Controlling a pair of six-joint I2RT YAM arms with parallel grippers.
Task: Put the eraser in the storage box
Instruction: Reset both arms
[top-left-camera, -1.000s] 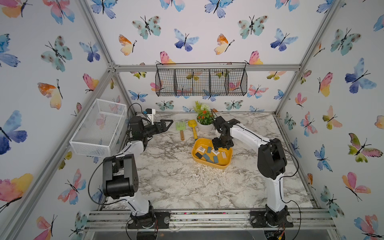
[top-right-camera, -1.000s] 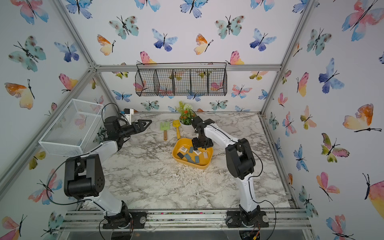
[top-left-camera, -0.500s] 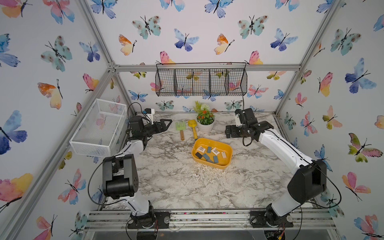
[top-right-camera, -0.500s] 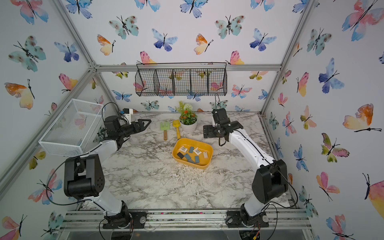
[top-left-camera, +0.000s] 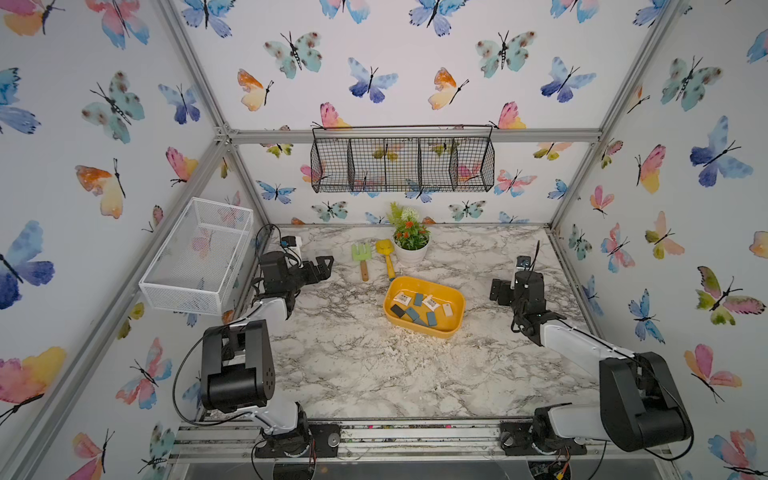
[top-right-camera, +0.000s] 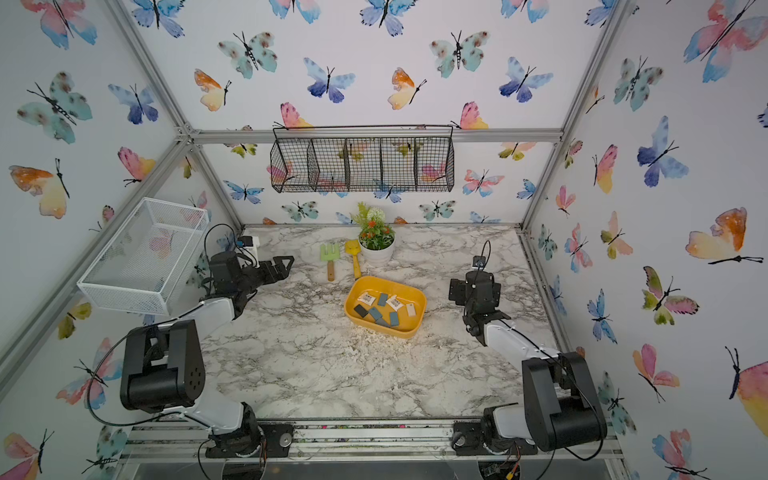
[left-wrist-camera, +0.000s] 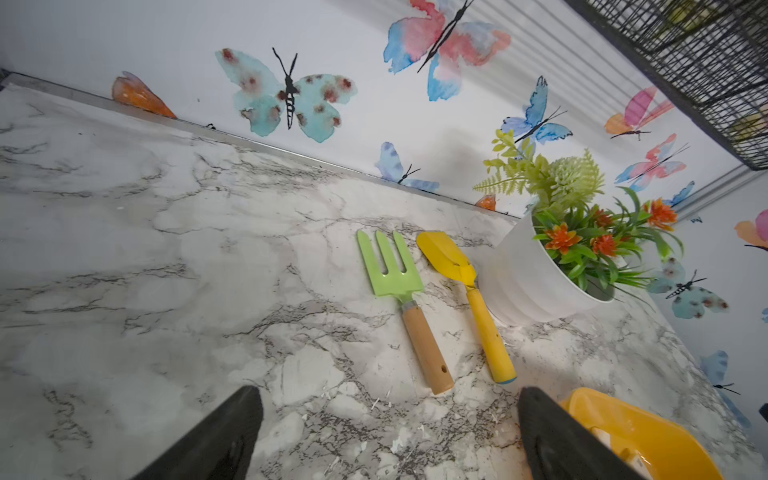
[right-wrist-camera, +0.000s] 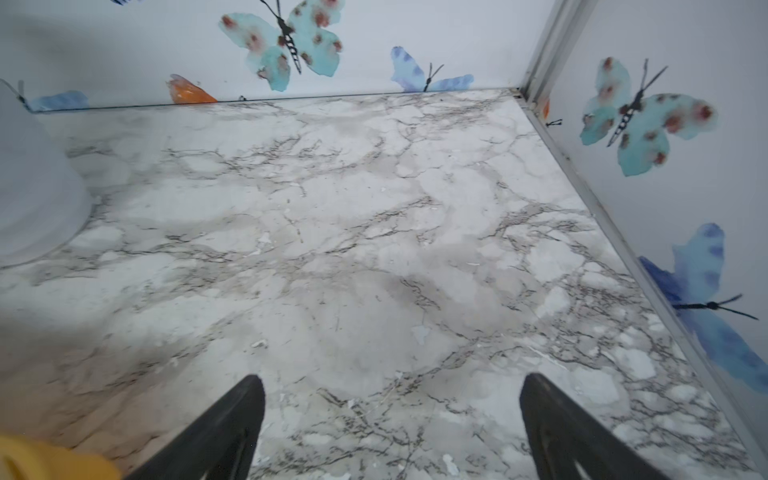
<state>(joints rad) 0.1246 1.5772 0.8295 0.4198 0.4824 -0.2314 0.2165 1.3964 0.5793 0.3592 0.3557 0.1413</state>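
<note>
I see my left hand (top-left-camera: 325, 268) and right hand (top-left-camera: 497, 291) both spread apart and empty above the tabletop (top-left-camera: 353, 365). Several erasers (top-left-camera: 413, 313) lie inside the yellow storage box (top-left-camera: 424, 330).

We find the yellow storage box (top-left-camera: 424, 329) upright and slightly askew near the middle of the marble table (top-left-camera: 353, 374). Inside lie several small flat erasers (top-left-camera: 412, 313), some white-wrapped, some dark blue.
</note>
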